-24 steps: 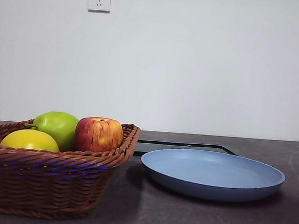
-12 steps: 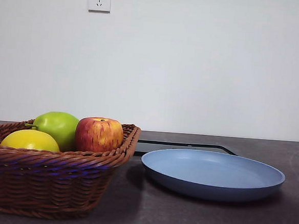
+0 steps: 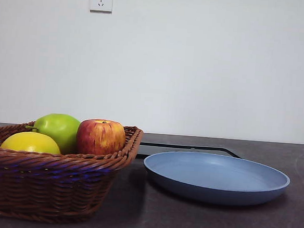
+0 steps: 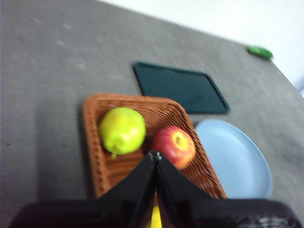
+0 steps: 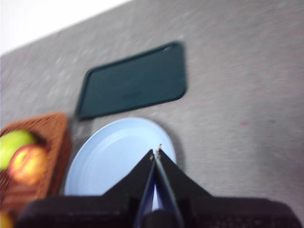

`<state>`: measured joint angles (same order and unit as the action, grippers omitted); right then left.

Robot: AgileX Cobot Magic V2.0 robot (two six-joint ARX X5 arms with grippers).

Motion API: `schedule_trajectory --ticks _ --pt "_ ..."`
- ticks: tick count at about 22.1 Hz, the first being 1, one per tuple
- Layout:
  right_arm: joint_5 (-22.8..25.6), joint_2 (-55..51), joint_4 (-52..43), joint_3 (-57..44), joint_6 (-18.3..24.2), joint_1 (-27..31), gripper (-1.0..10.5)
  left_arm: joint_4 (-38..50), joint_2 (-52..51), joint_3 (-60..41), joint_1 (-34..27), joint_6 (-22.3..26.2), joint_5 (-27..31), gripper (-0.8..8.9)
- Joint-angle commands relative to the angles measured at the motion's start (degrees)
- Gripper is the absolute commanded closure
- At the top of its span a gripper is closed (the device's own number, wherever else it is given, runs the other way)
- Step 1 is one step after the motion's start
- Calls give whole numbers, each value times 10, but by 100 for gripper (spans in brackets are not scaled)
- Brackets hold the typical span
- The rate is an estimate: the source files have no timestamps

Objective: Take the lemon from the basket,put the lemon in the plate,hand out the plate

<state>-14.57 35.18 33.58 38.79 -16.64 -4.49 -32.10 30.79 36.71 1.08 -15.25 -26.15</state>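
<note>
a dark grey table (image 3: 196, 221) carries the basket (image 3: 48, 182), the plate (image 3: 215, 177), a black tray (image 4: 178, 88), and perhaps a small green object (image 4: 260, 52).

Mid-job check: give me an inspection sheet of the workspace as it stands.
Surface: dark grey table.
Job's things: yellow oval lemon in brown woven wicker basket; light blue round plate beside it, holding nothing.
Clutter: green apple-like fruit and red-and-yellow apple in basket; flat black rectangular tray behind plate; small green object at table's far edge.
Grippers: left gripper shut above basket; right gripper shut above plate.
Cables: nothing seen.
Surroundings: white wall, two sockets.
</note>
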Motion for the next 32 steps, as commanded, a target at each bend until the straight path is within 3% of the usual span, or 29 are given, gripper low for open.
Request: schedule_trajectory --ticks 1,6,10,11,14,15,19,27,32 --pt "-45 59 23 50 67 0 941 -27 53 44 2 41 -51 807" --pt "-97 144 70 106 119 0 936 -106 126 105 10 82 -111 807" --pt "-96 201 77 118 127 0 902 -143 152 129 31 97 -118 802" --pt "-94 211 77 118 127 0 854 -143 152 129 35 97 -118 781" --pt "-89 238 76 118 127 0 698 -143 152 129 45 89 -117 567" --pt "-84 247 76 118 127 0 669 -143 152 129 48 86 -117 549" --pt "-61 301 73 118 127 -1 670 -143 152 129 63 58 -119 473" --pt "-66 475 14 118 121 -15 676 -136 152 129 99 47 -131 469" --pt "-110 550 -37 118 110 -35 702 -137 152 129 106 47 -130 469"
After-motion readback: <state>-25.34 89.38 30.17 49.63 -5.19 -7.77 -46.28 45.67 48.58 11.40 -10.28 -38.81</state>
